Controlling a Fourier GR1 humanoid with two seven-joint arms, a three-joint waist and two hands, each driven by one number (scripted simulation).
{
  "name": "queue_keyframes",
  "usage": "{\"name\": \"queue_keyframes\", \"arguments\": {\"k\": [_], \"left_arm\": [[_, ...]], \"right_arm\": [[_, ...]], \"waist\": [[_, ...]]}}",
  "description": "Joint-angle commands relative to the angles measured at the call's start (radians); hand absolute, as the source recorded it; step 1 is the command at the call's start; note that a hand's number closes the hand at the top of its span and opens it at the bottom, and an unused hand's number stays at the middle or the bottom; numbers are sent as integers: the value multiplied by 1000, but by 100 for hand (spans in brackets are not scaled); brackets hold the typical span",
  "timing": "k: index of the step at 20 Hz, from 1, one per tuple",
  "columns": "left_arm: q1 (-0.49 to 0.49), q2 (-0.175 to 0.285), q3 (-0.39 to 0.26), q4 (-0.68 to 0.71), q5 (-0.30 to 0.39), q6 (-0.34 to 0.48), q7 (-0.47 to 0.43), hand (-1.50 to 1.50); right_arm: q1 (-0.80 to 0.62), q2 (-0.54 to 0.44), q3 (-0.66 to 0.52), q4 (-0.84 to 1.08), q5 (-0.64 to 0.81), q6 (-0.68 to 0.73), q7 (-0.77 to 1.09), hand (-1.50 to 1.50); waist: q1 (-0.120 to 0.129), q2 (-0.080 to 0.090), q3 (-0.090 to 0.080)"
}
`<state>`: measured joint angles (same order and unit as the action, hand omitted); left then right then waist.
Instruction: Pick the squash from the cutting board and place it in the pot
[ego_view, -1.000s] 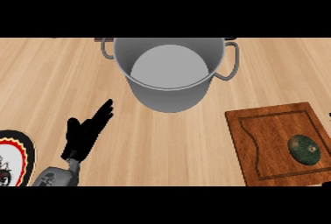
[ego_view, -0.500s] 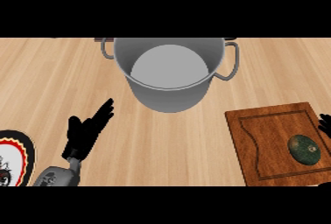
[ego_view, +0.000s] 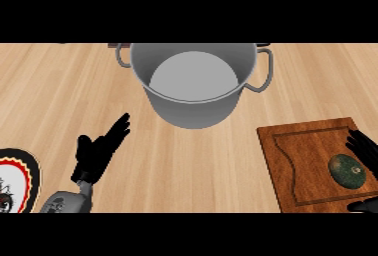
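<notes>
The squash (ego_view: 347, 170) lay on the cutting board (ego_view: 303, 160), near the pot (ego_view: 184, 111). My right hand (ego_view: 363, 145) was open at the board's right edge, fingers and thumb flanking the squash without clasping it. My left hand (ego_view: 98, 150) rested open, fingers straight.

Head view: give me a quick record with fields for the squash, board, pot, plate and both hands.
cutting board: brown wood, right side of counter
squash: dark green, on the cutting board's right part
pot: grey metal, two handles, far centre, apart from the cutting board
left hand: open, resting at lower left, holding nothing
right hand: right edge, mostly cut off, open, flanking the squash
plate: patterned rim, left edge, partly cut off
</notes>
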<state>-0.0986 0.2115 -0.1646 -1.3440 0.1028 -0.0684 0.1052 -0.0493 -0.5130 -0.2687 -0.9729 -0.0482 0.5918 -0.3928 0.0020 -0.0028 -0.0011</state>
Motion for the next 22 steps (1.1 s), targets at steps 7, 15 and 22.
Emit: {"name": "queue_keyframes", "arguments": {"k": [7,15,22], "left_arm": [[-37,-4,53,35,11,-47,32,0],[17,-12,24,-35,-29,-22,34,0],[-24,-28,2,-26,-40,-35,44,0]], "right_arm": [[-86,39,77,234,198,-87,-302,150],[-49,47,62,259,144,-51,-397,150],[-357,81,68,393,134,-94,-307,150]], "waist": [[4,6,2],[2,3,2],[58,18,7]]}}
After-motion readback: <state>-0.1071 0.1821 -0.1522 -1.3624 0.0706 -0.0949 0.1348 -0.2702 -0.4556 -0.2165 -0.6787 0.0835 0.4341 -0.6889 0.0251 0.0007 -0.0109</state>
